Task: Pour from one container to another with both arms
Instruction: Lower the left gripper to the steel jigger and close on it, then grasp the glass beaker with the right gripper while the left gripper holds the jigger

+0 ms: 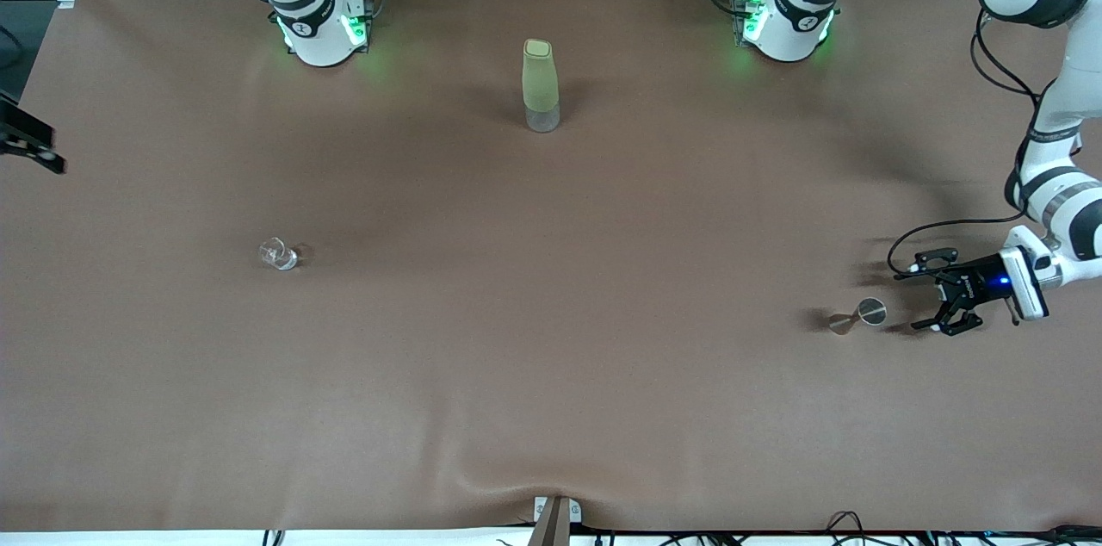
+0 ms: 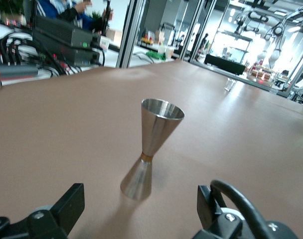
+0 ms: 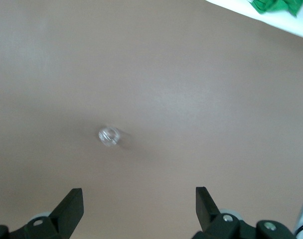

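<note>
We see a matt brown cloth-like cover on the counter (image 1: 551,356), smooth but for a few soft wrinkles along its near edge, and on it a jigger (image 2: 150,149) of brushed metal with a dull sheen and a thin coppery band at its waist. The small glass (image 1: 279,254) is clear and glinting, while the tall bottle (image 1: 541,86) looks like frosted pale-green plastic over a clear base. We note glossy white shells on both arms (image 1: 1063,98), and matt black plastic on the left hand (image 1: 930,292) and the right hand (image 3: 136,209).
</note>
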You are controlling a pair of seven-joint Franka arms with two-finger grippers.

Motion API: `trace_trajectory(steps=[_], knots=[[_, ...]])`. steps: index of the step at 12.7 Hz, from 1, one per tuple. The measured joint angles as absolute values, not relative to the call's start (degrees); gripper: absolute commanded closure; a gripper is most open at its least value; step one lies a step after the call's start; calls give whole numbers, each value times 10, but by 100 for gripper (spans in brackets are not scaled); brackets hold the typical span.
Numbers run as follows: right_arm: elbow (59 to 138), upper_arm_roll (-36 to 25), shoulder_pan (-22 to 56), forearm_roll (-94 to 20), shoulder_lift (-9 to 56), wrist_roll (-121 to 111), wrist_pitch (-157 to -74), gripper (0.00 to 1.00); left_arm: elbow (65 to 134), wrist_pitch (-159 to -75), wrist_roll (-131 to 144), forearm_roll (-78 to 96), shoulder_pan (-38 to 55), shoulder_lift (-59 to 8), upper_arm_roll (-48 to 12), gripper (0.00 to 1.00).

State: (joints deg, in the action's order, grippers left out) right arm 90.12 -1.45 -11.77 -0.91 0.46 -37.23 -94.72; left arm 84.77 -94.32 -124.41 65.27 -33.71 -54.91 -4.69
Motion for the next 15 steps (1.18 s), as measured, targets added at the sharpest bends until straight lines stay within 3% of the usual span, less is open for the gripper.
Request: trace_trajectory(steps=[3,6,10,12,15], knots=[[908,-16,-170,-9,15,-641,-946,0,846,-943,-1298,670,-335,-570,-55,0],[910,-16,-188,-9,35,-878,-957,0,846,-942,-1328,670,-331,-576,-59,6],[940,-14,-188,-18,43,-991,-995,0,844,-942,-1374,670,-326,-586,-75,9],[986,-21,-189,-81,52,-1050,-1024,0,844,-942,-1394,670,-322,-589,-78,10],[1024,-49,-190,-194,101,-1170,-1039,0,844,-942,-1401,671,-319,-591,-79,22]])
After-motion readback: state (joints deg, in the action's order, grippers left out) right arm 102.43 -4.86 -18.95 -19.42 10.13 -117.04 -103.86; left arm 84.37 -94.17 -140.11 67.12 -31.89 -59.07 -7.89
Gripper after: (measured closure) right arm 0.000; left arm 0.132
